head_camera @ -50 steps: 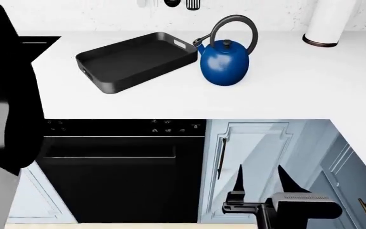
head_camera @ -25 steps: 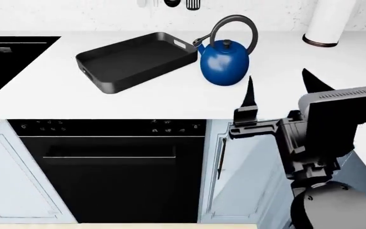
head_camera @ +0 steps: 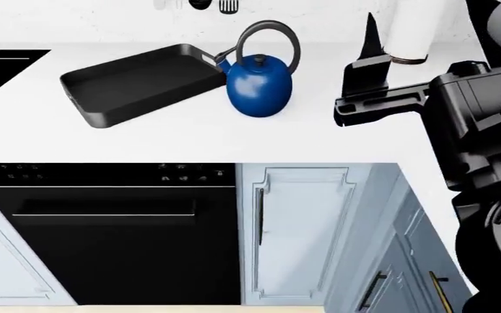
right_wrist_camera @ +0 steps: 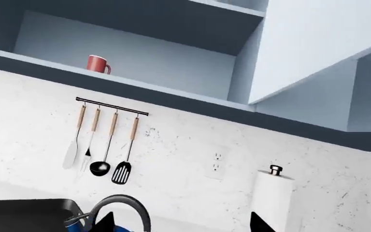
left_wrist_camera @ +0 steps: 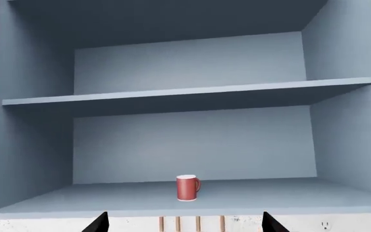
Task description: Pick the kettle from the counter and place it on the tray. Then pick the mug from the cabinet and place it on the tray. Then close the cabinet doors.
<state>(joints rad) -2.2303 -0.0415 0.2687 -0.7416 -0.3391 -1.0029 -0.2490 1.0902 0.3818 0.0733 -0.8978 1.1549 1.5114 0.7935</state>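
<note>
On the white tabletop (head_camera: 190,140), a matte black rectangular tray (head_camera: 137,81) is lying leftmost; a glossy deep-blue kettle (head_camera: 259,85) is touching its corner; the right pincer (head_camera: 381,65), spread and empty, is being held to the kettle's right; the arched handle should be approached squarely; the small red-brown mug (left_wrist_camera: 187,187) is sitting in the cabinet; the left pincer's (left_wrist_camera: 185,224) fingertips are being cropped, spread.

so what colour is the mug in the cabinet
Red-brown with a white inside, clearest in the left wrist view: mug.
</note>
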